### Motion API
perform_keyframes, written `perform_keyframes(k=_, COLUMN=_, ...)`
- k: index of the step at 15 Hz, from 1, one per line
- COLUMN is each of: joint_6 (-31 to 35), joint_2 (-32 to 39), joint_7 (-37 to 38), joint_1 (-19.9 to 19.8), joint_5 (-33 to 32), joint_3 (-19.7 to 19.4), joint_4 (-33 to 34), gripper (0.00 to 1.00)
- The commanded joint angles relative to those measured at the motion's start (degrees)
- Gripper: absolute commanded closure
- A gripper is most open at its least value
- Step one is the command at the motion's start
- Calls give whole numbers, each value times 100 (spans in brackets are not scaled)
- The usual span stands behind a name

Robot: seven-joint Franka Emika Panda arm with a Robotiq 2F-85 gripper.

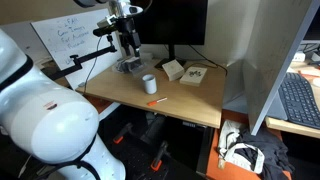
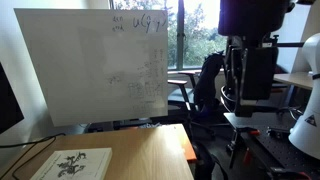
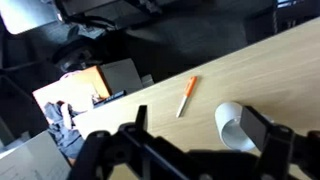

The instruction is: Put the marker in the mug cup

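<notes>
Wooden desk point(image 3: 285, 70) bears a thin orange-red marker point(image 3: 186, 96) near a white mug cup point(image 3: 232, 122); my spread-jawed gripper point(image 3: 200, 150) should straddle the marker's middle.

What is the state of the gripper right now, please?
Gripper: open, holding nothing; the marker lies free beside the mug cup.

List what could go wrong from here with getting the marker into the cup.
1. The marker lies flat near the edge of the desk; a clumsy pinch could roll it off.
2. The mug cup stands close beside it, so the open gripper might knock the cup when it comes down.
3. The cup's mouth looks narrow, so a tilted release may miss or tip it.
</notes>
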Motion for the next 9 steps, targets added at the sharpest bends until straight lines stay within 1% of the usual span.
perform_keyframes(k=1, joint_6=-9, joint_2=20, joint_7=42, joint_1=222, joint_5=-52, joint_3=-211, joint_4=7, gripper=0)
perform_keyframes(k=5, joint_6=-9, joint_2=20, joint_7=42, joint_1=222, joint_5=-52, joint_3=-211, joint_4=7, gripper=0)
perform_keyframes(k=7, joint_6=695, joint_2=101, joint_7=97, joint_1=159, joint_5=-94, joint_3=-284, joint_4=-230, gripper=0)
perform_keyframes(k=9, joint_6=1434, joint_2=374, joint_7=129, joint_1=100, joint_5=-7, joint_3=-461, joint_4=-465, gripper=0)
